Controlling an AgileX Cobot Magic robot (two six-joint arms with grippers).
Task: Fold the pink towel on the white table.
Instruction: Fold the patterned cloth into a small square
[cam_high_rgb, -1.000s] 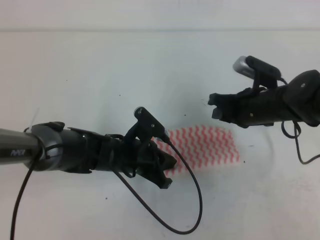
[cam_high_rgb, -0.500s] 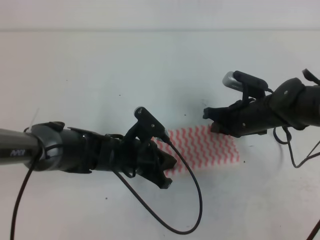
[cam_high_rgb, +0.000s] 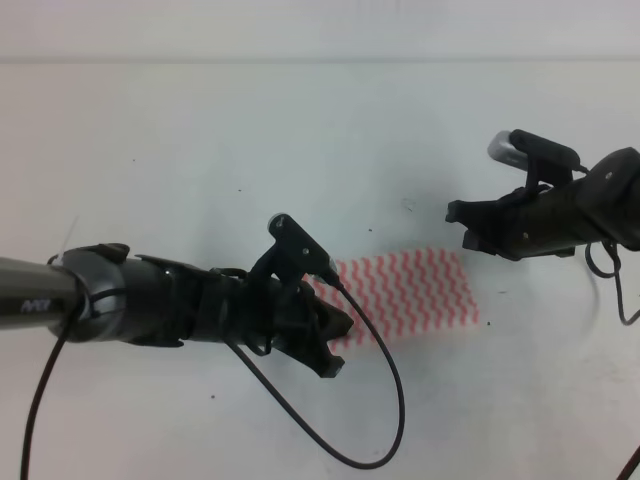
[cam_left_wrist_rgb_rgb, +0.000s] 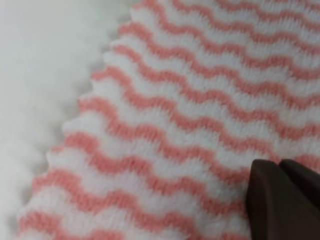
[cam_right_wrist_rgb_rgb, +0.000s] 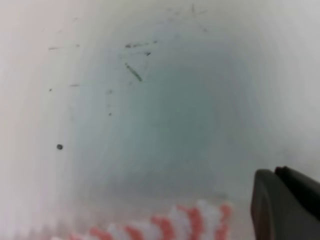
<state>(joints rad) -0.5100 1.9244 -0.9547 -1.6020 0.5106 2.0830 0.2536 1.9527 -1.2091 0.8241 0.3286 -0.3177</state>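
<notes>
The pink towel (cam_high_rgb: 412, 292), white with pink-red wavy stripes, lies flat on the white table (cam_high_rgb: 250, 130), right of centre. My left gripper (cam_high_rgb: 340, 348) sits over the towel's left edge. In the left wrist view the towel (cam_left_wrist_rgb_rgb: 190, 115) fills most of the frame, and dark fingers (cam_left_wrist_rgb_rgb: 280, 200) show pressed together at lower right, low over the cloth, with no fold pinched that I can see. My right gripper (cam_high_rgb: 458, 224) hovers above the table just beyond the towel's far right corner. In the right wrist view its fingers (cam_right_wrist_rgb_rgb: 285, 200) look shut and empty, and the towel's edge (cam_right_wrist_rgb_rgb: 160, 227) shows along the bottom.
A black cable (cam_high_rgb: 390, 400) loops from the left arm down over the table in front of the towel. A second cable (cam_high_rgb: 610, 290) hangs by the right arm. The table carries a few dark specks and scuff marks (cam_right_wrist_rgb_rgb: 135, 70).
The right gripper swung left toward the towel half a second ago, then pulled back to the right and now sits farther right than before. The left arm and the towel have not moved.
</notes>
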